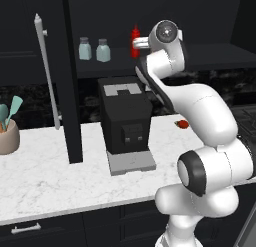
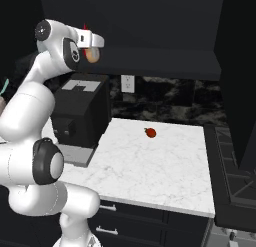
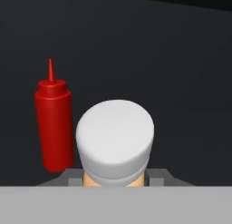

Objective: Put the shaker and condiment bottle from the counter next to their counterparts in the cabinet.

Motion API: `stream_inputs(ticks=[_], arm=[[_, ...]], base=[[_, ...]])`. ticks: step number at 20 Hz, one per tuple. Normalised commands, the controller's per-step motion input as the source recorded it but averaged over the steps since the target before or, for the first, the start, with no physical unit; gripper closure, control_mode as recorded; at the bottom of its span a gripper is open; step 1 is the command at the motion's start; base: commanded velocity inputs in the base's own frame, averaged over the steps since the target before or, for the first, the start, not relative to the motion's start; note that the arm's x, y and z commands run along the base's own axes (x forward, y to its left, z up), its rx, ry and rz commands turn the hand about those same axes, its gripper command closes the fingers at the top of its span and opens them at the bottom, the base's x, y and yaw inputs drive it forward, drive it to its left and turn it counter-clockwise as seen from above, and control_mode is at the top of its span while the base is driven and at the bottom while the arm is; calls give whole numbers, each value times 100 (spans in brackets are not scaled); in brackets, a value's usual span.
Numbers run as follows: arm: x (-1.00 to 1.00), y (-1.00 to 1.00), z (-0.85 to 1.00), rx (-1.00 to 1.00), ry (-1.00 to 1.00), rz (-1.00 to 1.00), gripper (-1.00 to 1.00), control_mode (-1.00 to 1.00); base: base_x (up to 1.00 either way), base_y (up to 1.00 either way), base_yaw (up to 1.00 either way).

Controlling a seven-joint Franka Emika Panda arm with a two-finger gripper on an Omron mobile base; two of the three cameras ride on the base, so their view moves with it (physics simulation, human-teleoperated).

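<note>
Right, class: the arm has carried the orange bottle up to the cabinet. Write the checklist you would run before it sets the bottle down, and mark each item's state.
1. Bottle gripped, jaws shut on it: ok.
2. Bottle raised to the shelf, by the gripper: ok.
3. Red squeeze bottle upright beside it, a gap between them: ok.
4. Both shakers on the shelf: ok.
5. Bottle's base above the shelf: cannot tell.
6. Cabinet door swung open: ok.
</note>
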Motion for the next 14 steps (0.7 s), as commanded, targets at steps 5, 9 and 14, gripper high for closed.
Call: stream_inputs(ticks=[5, 9, 14], arm=[[18, 0, -1, 0, 13, 0, 100, -100], [18, 0, -1, 0, 7, 0, 100, -100], [12, 0, 0, 0, 3, 0, 100, -100]], base=[[0, 0, 0], [0, 0, 0], [0, 0, 0]])
